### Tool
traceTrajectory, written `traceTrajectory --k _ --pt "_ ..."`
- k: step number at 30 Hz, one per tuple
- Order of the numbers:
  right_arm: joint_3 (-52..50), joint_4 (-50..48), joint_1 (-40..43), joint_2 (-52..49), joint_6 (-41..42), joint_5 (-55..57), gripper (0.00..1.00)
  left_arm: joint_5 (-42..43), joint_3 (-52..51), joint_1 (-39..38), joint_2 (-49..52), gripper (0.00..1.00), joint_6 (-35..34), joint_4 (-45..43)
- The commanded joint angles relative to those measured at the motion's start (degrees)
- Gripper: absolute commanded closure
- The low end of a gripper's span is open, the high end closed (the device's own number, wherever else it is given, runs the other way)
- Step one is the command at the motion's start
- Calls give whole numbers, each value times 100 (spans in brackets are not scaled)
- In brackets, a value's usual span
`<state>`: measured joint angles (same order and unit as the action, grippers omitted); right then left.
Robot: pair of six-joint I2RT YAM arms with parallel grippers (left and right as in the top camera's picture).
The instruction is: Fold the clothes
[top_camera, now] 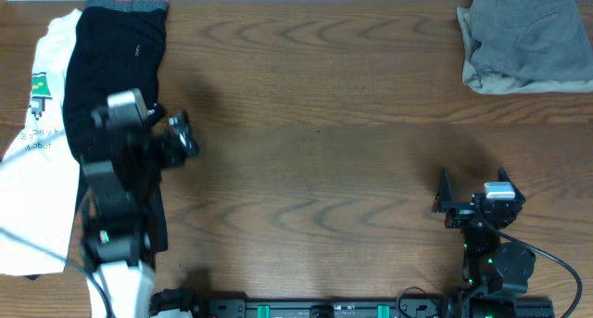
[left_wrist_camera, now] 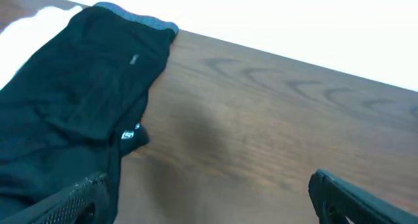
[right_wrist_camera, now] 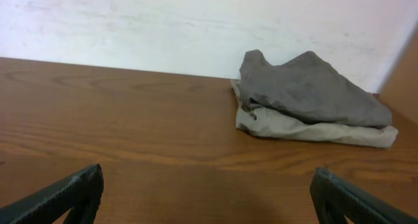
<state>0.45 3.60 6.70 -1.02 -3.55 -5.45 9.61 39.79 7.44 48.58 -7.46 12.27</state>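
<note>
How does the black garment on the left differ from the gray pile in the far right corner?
The black garment lies stretched out long and flat; the gray pile is bunched into a compact stack. The black garment lies against a white shirt; the gray pile sits alone. The black garment looks one piece; the gray pile shows a lighter beige layer underneath. Both rest on the table.

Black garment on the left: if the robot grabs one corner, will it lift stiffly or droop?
Probably droop: the black garment lies flat with soft folds, like thin cloth, so it is likely light too. Pushed, it would probably bunch up rather than slide across the wooden table.
</note>
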Motion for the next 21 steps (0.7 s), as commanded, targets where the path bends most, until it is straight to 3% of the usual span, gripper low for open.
traceTrajectory --k 1,8,21 --pt "-13 28 37 24 50 55 1 -133 -820 -2 -846 2 164 -293" --pt "-13 28 37 24 50 55 1 -127 -2212 -2 -2514 2 160 -1134" --pt "-13 28 37 24 50 55 1 -109 -3512 -114 -3622 2 133 -1178"
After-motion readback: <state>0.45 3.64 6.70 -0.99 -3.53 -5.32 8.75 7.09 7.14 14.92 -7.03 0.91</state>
